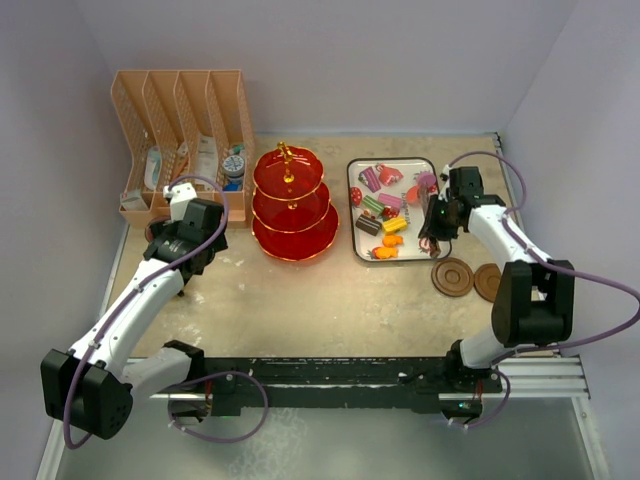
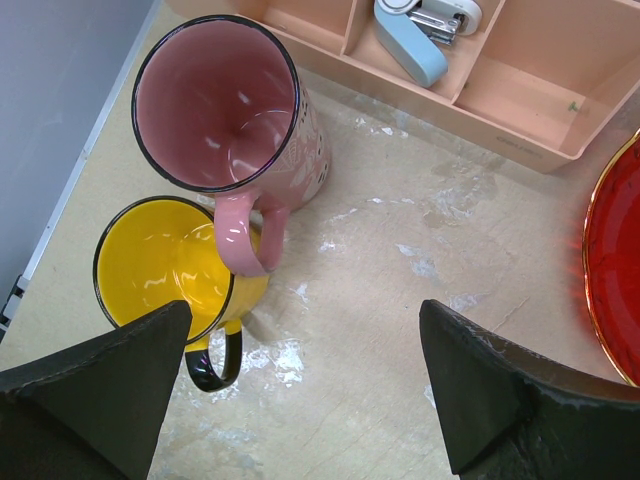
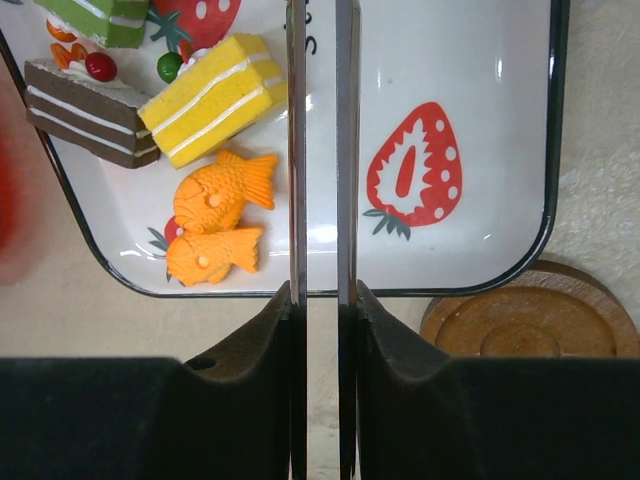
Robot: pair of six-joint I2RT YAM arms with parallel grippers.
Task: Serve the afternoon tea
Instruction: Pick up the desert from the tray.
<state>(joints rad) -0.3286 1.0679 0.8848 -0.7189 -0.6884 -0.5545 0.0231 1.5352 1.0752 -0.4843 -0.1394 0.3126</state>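
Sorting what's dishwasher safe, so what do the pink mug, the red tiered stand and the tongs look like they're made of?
Pink mug: glossy, bright highlights; glazed ceramic or hard plastic, unclear.
Red stand: see-through red with gold rims; plastic or glass.
Tongs: thin polished strips with mirror-like sheen; metal.

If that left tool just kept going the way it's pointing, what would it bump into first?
Most likely the bare table, ahead of the open left tool. The pink mug and yellow mug stand just aside; one finger might clip the yellow one, but depth is unclear.
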